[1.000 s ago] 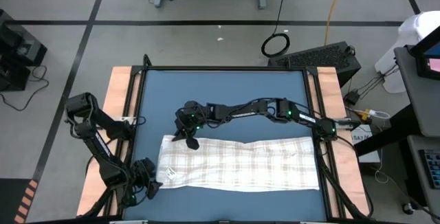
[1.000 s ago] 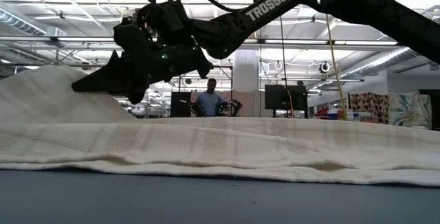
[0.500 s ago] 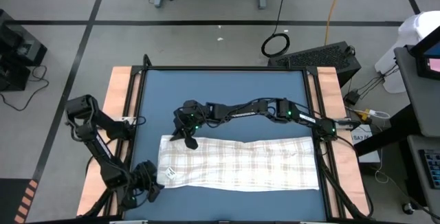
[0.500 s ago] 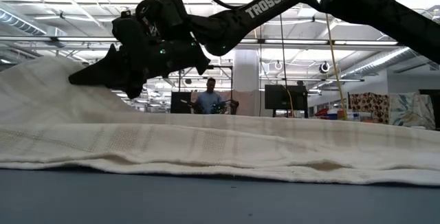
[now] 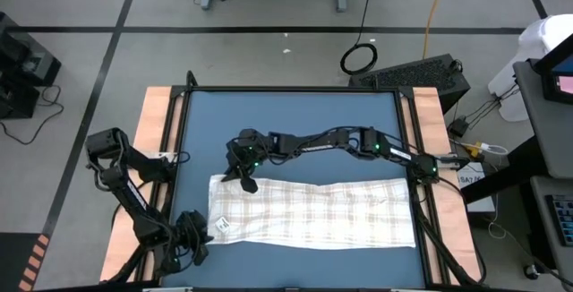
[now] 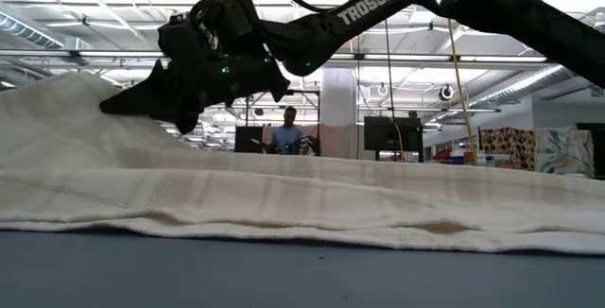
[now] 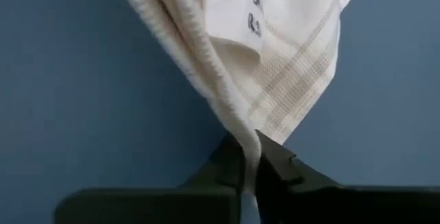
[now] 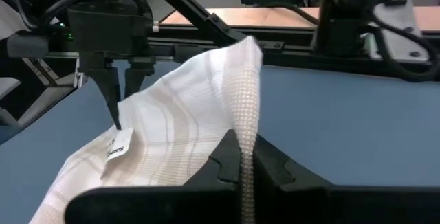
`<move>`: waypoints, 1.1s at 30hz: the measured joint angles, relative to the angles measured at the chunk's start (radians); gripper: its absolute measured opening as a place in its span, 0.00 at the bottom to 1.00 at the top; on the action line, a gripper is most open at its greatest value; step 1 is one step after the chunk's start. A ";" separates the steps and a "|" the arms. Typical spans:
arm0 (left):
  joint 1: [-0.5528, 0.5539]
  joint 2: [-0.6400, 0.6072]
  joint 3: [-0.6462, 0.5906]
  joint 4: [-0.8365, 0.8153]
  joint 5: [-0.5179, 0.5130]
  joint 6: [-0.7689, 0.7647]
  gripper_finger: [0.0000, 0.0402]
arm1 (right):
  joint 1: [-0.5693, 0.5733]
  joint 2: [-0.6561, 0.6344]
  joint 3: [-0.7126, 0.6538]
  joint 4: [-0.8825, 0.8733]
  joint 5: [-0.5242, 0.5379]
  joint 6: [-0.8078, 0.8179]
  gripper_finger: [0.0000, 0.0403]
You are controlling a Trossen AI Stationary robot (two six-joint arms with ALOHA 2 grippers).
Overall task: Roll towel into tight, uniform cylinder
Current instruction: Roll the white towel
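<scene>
One towel is laid out lengthwise on the blue mat of the desk, along the mat's near half. It is white with faint beige checked lines. One small printed label is seen near its left end; the characters on the label are too small to be read.

Two arms are present. The left pincer is placed at the towel's near left corner and is clenched on the towel: in the left wrist view the folded hem is seen pinched between the two dark fingers. The right pincer is placed at the towel's far left corner and is likewise clenched on the towel; in the right wrist view a ridge of cloth is drawn up between its fingers. The left end of the towel is raised off the mat at both corners, while the remainder lies flat.

In the low view the word "TROSSEN" is read in white letters on the right arm's link. The raised cloth is shown as a hump just below the right pincer. One person is seen standing far behind the desk, in the room.
</scene>
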 joint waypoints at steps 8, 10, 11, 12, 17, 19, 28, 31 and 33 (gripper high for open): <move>-0.001 -0.160 0.078 -0.452 -0.006 0.027 0.03 | -0.034 -0.129 0.001 -0.223 0.051 -0.081 0.00; 0.001 -0.224 0.121 -0.607 -0.056 0.069 0.03 | -0.037 -0.178 0.001 -0.301 0.118 -0.124 0.00; 0.004 -0.256 0.146 -0.683 -0.095 0.095 0.03 | -0.039 -0.205 0.001 -0.354 0.155 -0.143 0.00; 0.010 -0.286 0.168 -0.754 -0.132 0.120 0.03 | -0.039 -0.234 0.001 -0.388 0.200 -0.159 0.00; 0.058 -0.415 0.271 -1.051 -0.289 0.271 0.03 | -0.028 -0.407 0.001 -0.515 0.400 -0.200 0.00; 0.075 -0.458 0.303 -1.102 -0.365 0.387 0.03 | -0.018 -0.481 0.001 -0.551 0.473 -0.200 0.00; 0.163 -0.634 0.468 -1.108 -0.767 0.979 0.02 | 0.097 -0.734 0.001 -0.585 0.799 -0.154 0.00; 0.188 -0.668 0.556 -1.100 -0.837 1.192 0.02 | 0.152 -0.775 0.001 -0.568 0.905 -0.171 0.00; 0.201 -0.684 0.628 -1.059 -0.868 1.350 0.02 | 0.185 -0.791 0.000 -0.534 0.962 -0.196 0.00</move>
